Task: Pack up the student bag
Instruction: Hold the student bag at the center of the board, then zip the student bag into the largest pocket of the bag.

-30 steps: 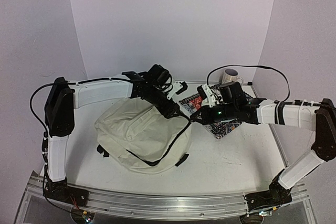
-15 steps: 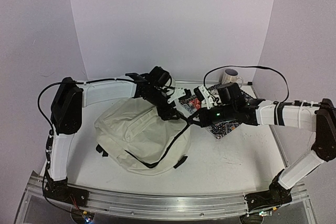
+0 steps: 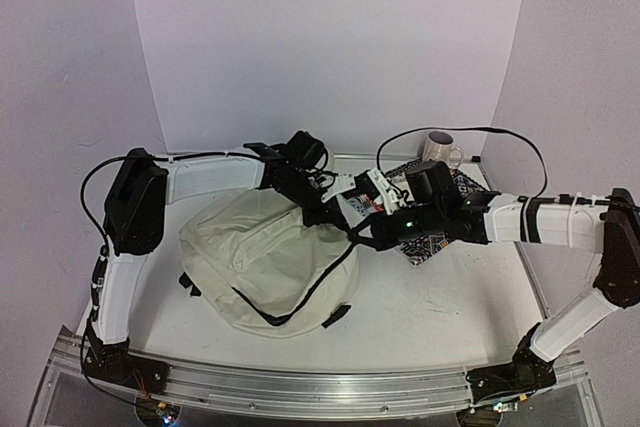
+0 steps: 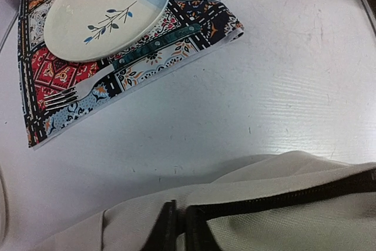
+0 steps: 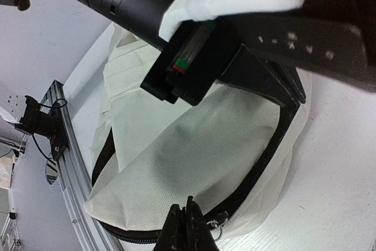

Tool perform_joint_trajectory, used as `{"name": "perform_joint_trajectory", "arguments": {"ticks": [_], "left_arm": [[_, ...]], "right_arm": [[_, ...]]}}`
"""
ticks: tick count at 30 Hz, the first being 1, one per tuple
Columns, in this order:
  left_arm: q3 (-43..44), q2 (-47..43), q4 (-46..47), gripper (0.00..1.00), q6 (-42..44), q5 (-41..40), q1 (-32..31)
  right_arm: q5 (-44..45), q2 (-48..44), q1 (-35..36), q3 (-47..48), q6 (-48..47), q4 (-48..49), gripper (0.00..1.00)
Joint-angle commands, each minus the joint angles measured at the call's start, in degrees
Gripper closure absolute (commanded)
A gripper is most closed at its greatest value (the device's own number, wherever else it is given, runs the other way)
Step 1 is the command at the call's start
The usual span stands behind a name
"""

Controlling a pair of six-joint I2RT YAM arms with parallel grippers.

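Note:
The student bag (image 3: 265, 262), cream fabric with black zipper lines, lies left of centre on the table. My left gripper (image 3: 335, 215) is at the bag's far right corner. In the left wrist view its fingers (image 4: 161, 230) pinch the cream fabric beside the black zipper (image 4: 282, 195), so the gripper (image 4: 177, 227) is shut on the bag. My right gripper (image 3: 358, 237) meets the same corner from the right. Seen from the right wrist, it (image 5: 188, 227) is shut on the bag's edge at the zipper line, next to a small metal pull ring (image 5: 216, 226). The flap (image 5: 200, 157) is lifted.
A patterned placemat (image 4: 200, 33) lies beyond the bag with a plate (image 4: 106, 13) and a fork (image 4: 117, 72) on it. A mug (image 3: 438, 147) stands at the back right. Black straps (image 3: 300, 307) trail off the bag's near side.
My left gripper is still closed on the bag's fabric at the zipper. Both grippers shifted slightly left, and the bag's corner moved with them.

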Motion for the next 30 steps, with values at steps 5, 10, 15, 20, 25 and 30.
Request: {"name": "perform_joint_trajectory", "arguments": {"ticks": [5, 10, 15, 20, 25, 30], "left_arm": [[5.0, 2.58, 0.68, 1.0, -6.53, -7.59, 0.35], [10.95, 6.65, 0.99, 1.0, -12.66, -17.49, 1.03], [15.74, 10.1, 2.52, 1.0, -16.97, -26.88, 1.27], [15.04, 9.87, 5.95, 1.0, -20.74, -32.89, 1.49], [7.73, 6.13, 12.42, 1.0, -23.3, -36.69, 2.05], [4.36, 3.18, 13.47, 1.0, -24.0, -33.36, 2.04]], "right_arm": [[0.3, -3.22, 4.04, 2.15, -0.89, -1.75, 1.0], [3.17, -4.74, 7.95, 1.09, 0.41, -2.06, 1.0], [4.45, -3.95, 11.61, 0.77, 2.62, -1.42, 1.0], [4.28, 0.75, 15.76, 3.91, 4.61, -0.26, 1.0], [4.26, 5.68, 20.06, 8.07, 5.96, 1.55, 1.0], [5.42, 8.72, 21.45, 10.65, 6.27, 1.04, 1.0]]}}
